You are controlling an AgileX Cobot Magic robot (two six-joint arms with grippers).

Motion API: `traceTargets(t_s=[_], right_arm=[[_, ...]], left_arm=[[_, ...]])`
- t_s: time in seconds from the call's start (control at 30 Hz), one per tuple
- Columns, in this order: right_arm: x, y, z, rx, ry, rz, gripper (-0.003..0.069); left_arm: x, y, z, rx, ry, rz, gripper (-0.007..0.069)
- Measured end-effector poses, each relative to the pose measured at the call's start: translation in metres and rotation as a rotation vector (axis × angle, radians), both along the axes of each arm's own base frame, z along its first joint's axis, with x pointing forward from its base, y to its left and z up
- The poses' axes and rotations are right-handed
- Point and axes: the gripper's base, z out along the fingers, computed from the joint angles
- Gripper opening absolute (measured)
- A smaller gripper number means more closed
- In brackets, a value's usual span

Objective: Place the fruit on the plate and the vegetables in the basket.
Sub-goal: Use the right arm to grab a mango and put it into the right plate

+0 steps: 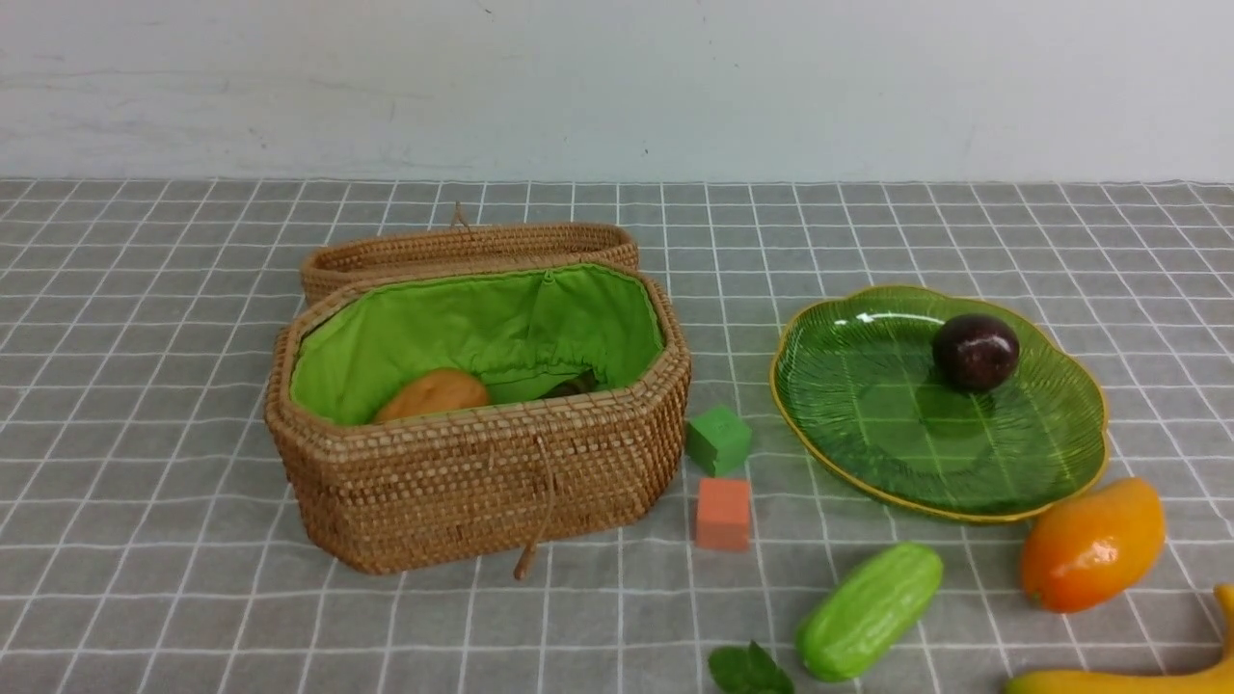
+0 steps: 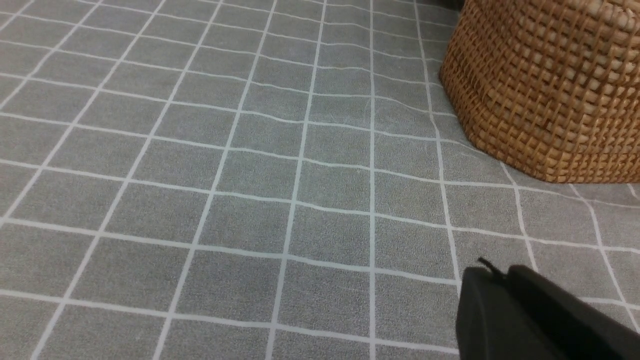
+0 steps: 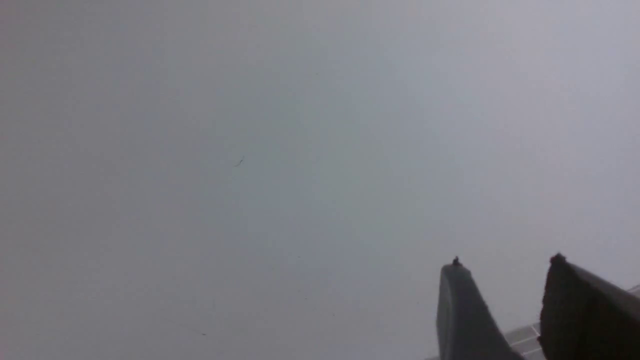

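Centre-left on a grey checked cloth (image 1: 145,386): the open wicker basket (image 1: 482,482), brown, long and eight-sided, lined in bright green, with lid (image 1: 463,246) lying back behind and a cord loop hanging at the front. Inside, at its left end, an orange-brown bulb (image 1: 432,393); beside it, a dark shape too hidden to name.

To the right, well apart from the basket: the green glass plate (image 1: 868,453), ribbed, scalloped like a leaf, edged in thin yellow, carrying one glossy purple-brown ball (image 1: 975,351) near its far side. Between basket and plate, a green cube (image 1: 718,440) and, just nearer the camera, an orange cube (image 1: 723,514).

Off the plate, on the cloth: an orange-yellow mango (image 1: 1092,545) just beside the near right rim; a yellow banana (image 1: 1138,680) cut off at the lower right corner; a light green ridged gourd (image 1: 868,610) lying aslant; small green leaves (image 1: 750,670) by the gourd.

Left gripper (image 2: 500,272) low over the cloth near the basket's woven wall, fingers together. Right gripper (image 3: 506,262) seen against a blank grey blur, fingers apart.
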Motion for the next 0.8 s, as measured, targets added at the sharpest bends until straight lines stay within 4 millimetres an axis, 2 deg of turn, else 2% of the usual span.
traceTargets(t_s=[0.07, 0.13, 0.17, 0.2, 0.23, 0.27, 0.37, 0.4, 0.47, 0.5, 0.6, 0.63, 0.67, 0.7, 0.73, 0.77, 0.8], right_arm=[[0.004, -0.001, 0.012, -0.003, 0.053, -0.006, 0.0242], [0.025, -0.004, 0.045, -0.034, 0.259, -0.041, 0.0242], [0.026, -0.004, 0.046, -0.039, 0.278, -0.045, 0.0242], [0.046, -0.008, 0.052, -0.084, 0.461, -0.087, 0.0242], [0.046, -0.008, 0.052, -0.090, 0.461, -0.090, 0.0242], [0.057, -0.011, 0.051, -0.107, 0.546, -0.108, 0.0242], [0.089, -0.016, 0.030, -0.114, 0.782, -0.144, 0.0242], [0.094, -0.016, 0.025, -0.092, 0.816, -0.146, 0.0242], [0.107, -0.016, 0.010, -0.023, 0.911, -0.146, 0.0242], [0.120, -0.015, -0.005, 0.051, 0.997, -0.136, 0.0242], [0.135, -0.010, -0.019, 0.135, 1.077, -0.099, 0.0246], [0.146, -0.007, -0.029, 0.177, 1.132, -0.070, 0.0256], [0.146, -0.007, -0.029, 0.182, 1.131, -0.065, 0.0256], [0.158, -0.004, -0.038, 0.208, 1.182, -0.035, 0.0279], [0.161, -0.003, -0.040, 0.210, 1.194, -0.033, 0.0287], [0.174, -0.001, -0.048, 0.227, 1.240, -0.013, 0.0333], [0.176, -0.001, -0.048, 0.230, 1.244, -0.010, 0.0346]], left_arm=[[0.000, 0.000, 0.000, 0.000, 0.000, 0.000, 0.0040], [0.000, 0.000, 0.000, 0.000, 0.000, 0.000, 0.0043], [0.000, 0.000, 0.000, 0.000, 0.000, 0.000, 0.0043], [0.000, 0.000, 0.000, 0.000, 0.000, 0.000, 0.0046], [0.000, 0.000, 0.000, 0.000, 0.000, 0.000, 0.0046], [0.000, 0.000, 0.000, 0.000, 0.000, 0.000, 0.0048], [0.000, 0.000, 0.000, 0.000, 0.000, 0.000, 0.0050], [0.000, 0.000, 0.000, 0.000, 0.000, 0.000, 0.0050], [0.000, 0.000, 0.000, 0.000, 0.000, 0.000, 0.0050], [0.000, 0.000, 0.000, 0.000, 0.000, 0.000, 0.0050], [0.000, 0.000, 0.000, 0.000, 0.000, 0.000, 0.0054], [0.000, 0.000, 0.000, 0.000, 0.000, 0.000, 0.0057], [0.000, 0.000, 0.000, 0.000, 0.000, 0.000, 0.0057], [0.000, 0.000, 0.000, 0.000, 0.000, 0.000, 0.0058], [0.000, 0.000, 0.000, 0.000, 0.000, 0.000, 0.0058], [0.000, 0.000, 0.000, 0.000, 0.000, 0.000, 0.0060], [0.000, 0.000, 0.000, 0.000, 0.000, 0.000, 0.0061]])
